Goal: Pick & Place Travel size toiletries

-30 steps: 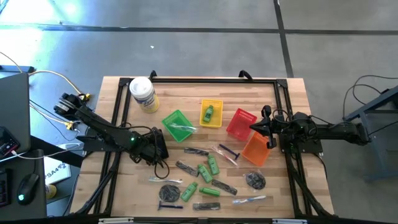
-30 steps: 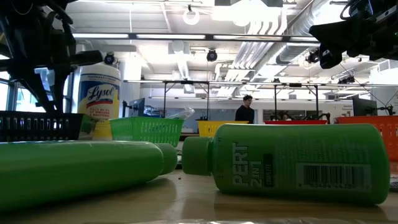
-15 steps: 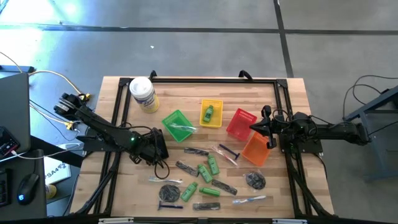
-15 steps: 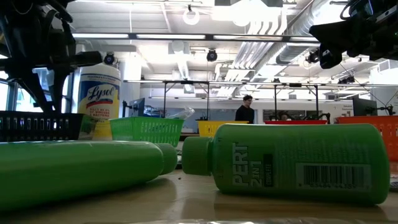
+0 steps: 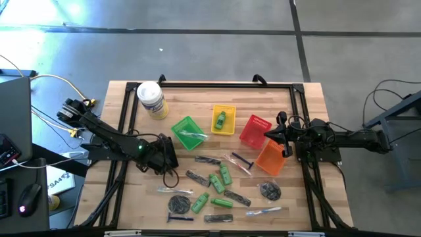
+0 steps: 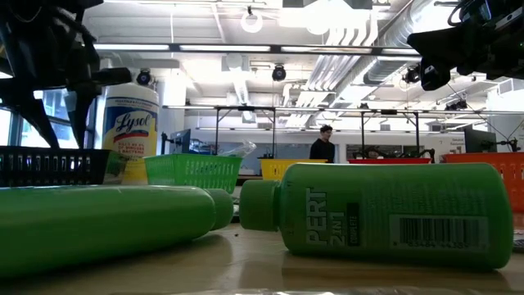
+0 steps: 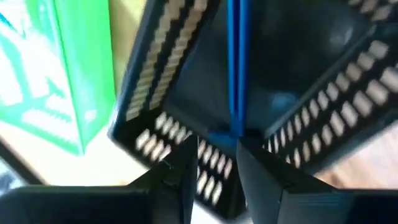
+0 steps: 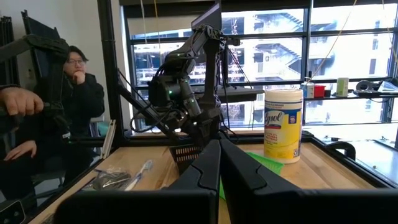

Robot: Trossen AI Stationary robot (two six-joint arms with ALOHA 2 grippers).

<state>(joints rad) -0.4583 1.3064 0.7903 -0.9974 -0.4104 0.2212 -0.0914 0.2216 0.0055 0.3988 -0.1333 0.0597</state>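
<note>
A wooden table (image 5: 296, 105) is seen from above with two dark robot arms, one at each side. The left gripper (image 5: 166, 157) hangs over a black mesh basket (image 7: 311, 106) at the table's left middle. Its wrist camera looks down into that basket, where a thin blue stick (image 7: 235, 68) stands between the two fingers (image 7: 186, 180), which are a narrow gap apart. I cannot tell whether they still touch the stick.

The right gripper (image 5: 281, 135) waits at the right side, just beside the red basket (image 5: 255, 130) and orange basket (image 5: 269, 158), its fingers (image 8: 214, 165) pressed together and holding nothing.

Across the far middle of the table sit a green basket (image 5: 188, 132) with a clear-wrapped piece inside, and a yellow basket (image 5: 223, 120) holding one small green bottle (image 5: 220, 119). A large white-lidded wipes jar (image 5: 151, 100) stands at the far left corner.

The remaining toiletries lie scattered on the near half of the table: several green bottles (image 5: 225, 174), dark sticks (image 5: 197, 177), two round dark discs (image 5: 270, 191), a razor (image 5: 241, 160), and clear-wrapped silvery pieces (image 5: 174, 191). From table height, two green bottles (image 6: 393, 215) lying on their sides fill the near foreground.

A person (image 8: 78, 99) sits beyond the table's left side, and another person (image 6: 325, 143) stands far back in the room.
</note>
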